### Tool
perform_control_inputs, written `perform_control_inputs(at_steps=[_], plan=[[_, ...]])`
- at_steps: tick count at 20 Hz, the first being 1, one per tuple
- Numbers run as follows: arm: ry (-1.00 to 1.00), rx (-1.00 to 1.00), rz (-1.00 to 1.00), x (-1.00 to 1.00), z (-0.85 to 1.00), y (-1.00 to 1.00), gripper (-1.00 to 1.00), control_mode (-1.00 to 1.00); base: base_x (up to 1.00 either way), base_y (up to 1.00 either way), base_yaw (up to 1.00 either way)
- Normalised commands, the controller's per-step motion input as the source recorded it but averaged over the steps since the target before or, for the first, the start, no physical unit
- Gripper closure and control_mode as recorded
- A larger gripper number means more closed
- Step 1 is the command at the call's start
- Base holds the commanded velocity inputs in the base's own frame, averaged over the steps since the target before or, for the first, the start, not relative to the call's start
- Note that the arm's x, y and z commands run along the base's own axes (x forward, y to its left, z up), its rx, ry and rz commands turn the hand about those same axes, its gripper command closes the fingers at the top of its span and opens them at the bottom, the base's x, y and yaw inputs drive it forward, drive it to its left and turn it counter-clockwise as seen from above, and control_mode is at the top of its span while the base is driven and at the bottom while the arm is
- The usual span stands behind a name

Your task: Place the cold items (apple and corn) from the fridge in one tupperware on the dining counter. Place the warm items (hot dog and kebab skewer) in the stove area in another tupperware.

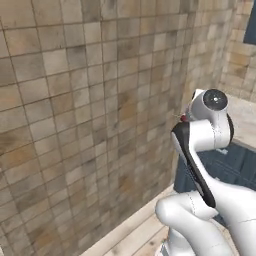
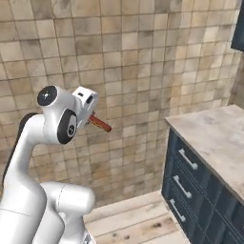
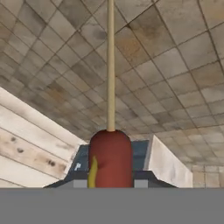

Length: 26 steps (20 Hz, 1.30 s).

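The white arm rises from the base, bends sharply at its dark elbow and carries the hand raised near chest height. The gripper [image 2: 91,116] points out level toward the wall, jaws closed on the kebab skewer [image 2: 100,123].

A wall of square tan and brown tiles [image 2: 143,71], mottled light and dark, runs across the back of the room. Below it lies a floor of pale wooden planks [image 2: 128,219]. To the right stands a dark blue cabinet [image 2: 190,190] with three drawers, each with a pale bar handle [image 2: 187,159], under a light stone-look countertop [image 2: 214,131]. A dark panel [image 2: 239,28] shows at the upper right corner. Light is even and soft.
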Motion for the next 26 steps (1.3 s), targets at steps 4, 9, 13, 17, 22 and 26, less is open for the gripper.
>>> perform_control_inputs(at_steps=[4,9,13,17,22,26], plan=[[0.00,0.00,0.00,0.00,0.00,0.00,1.00,1.00,0.67,0.07,0.90],[0.00,0.00,0.00,0.00,0.00,0.00,1.00,1.00,0.86,-0.07,0.79],[0.00,0.00,0.00,0.00,0.00,0.00,1.00,1.00,0.99,-0.15,0.61],[0.00,0.00,0.00,0.00,0.00,0.00,1.00,1.00,1.00,-0.23,0.63],[0.00,0.00,0.00,0.00,0.00,0.00,1.00,1.00,1.00,-0.29,0.70],[0.00,0.00,0.00,0.00,0.00,0.00,1.00,1.00,0.99,-0.36,0.76]])
